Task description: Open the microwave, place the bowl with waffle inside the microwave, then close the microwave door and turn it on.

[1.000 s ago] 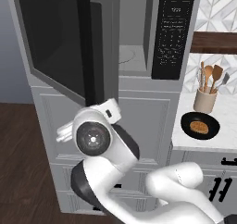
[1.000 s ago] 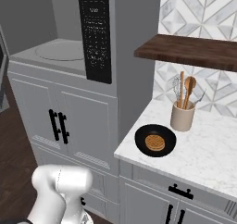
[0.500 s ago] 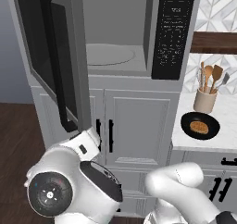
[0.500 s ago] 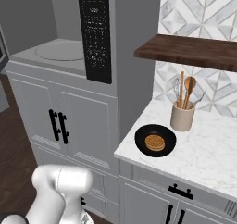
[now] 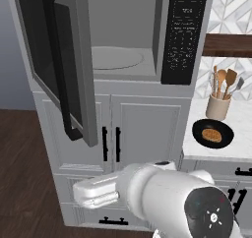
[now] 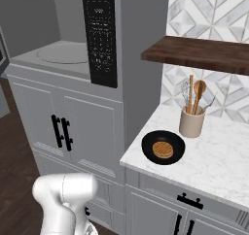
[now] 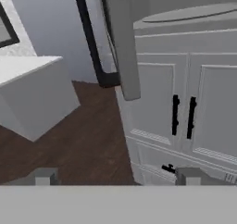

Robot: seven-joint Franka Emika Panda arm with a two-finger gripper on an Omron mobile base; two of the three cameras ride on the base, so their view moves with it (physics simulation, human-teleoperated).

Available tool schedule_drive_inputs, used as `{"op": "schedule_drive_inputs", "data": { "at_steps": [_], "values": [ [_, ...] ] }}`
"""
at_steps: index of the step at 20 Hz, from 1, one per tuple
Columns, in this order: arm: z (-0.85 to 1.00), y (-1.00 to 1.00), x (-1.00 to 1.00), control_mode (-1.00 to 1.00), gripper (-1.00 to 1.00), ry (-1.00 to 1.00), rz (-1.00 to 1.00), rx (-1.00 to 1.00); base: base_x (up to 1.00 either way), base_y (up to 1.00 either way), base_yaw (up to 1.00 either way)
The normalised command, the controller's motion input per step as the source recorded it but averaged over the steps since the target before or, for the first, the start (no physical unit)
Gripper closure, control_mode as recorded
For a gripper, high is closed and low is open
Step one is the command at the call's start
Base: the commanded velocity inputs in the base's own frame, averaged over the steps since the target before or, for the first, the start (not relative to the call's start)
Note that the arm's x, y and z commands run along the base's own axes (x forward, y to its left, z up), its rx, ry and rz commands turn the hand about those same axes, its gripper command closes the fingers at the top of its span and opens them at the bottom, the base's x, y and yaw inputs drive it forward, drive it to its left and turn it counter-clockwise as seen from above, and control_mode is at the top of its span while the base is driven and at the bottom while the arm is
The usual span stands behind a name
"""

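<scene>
Sitting on the white marble counter (image 6: 219, 161) at the lower right of the right base view, the bowl (image 6: 163, 147) is holding the waffle (image 6: 163, 150) flat in its middle, with the beige utensil crock (image 6: 191, 123) standing just beside it toward the wall. The bowl is looking small, shallow and rigid, probably light, and its smooth dark rim is likely to be slippery; pinching one side of the rim from above, clear of the waffle, seems the best hold, and keeping it level matters because the disc is lying loose and could slide out.

The microwave (image 5: 147, 35) is filling the upper part of the left base view, its door (image 5: 54, 65) swinging out to the left with the long black bar handle (image 5: 59, 70) facing the camera, and the grey turntable (image 5: 115, 57) lying bare inside. The cavity is looking far roomier than the bowl, so entry should be easy.

The gripper (image 7: 115, 177) is standing released and holding nothing in the hand view, its tips spread wide at the bottom of the frame, pointing at the grey panelled cabinets (image 7: 185, 107) and the dark wood floor (image 7: 78, 140). It is hanging low, well apart from the bowl.
</scene>
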Motion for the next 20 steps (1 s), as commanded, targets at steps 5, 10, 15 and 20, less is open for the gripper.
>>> {"op": "schedule_drive_inputs", "data": {
  "at_steps": [5, 10, 15, 20],
  "values": [
    [0.52, -1.00, -0.02, -1.00, -1.00, 0.09, 0.00, 0.92, 0.00, 0.00, 0.00],
    [0.69, -1.00, -0.04, -1.00, -1.00, 0.07, 0.00, 0.81, 0.00, 0.00, 0.00],
    [0.23, -0.58, 0.15, -1.00, -1.00, 0.18, 0.00, 0.53, 0.00, 0.00, 0.00],
    [-0.38, 0.09, 0.61, -1.00, -1.00, 0.35, 0.04, 0.29, 0.00, 0.00, 0.00]
  ]
}}
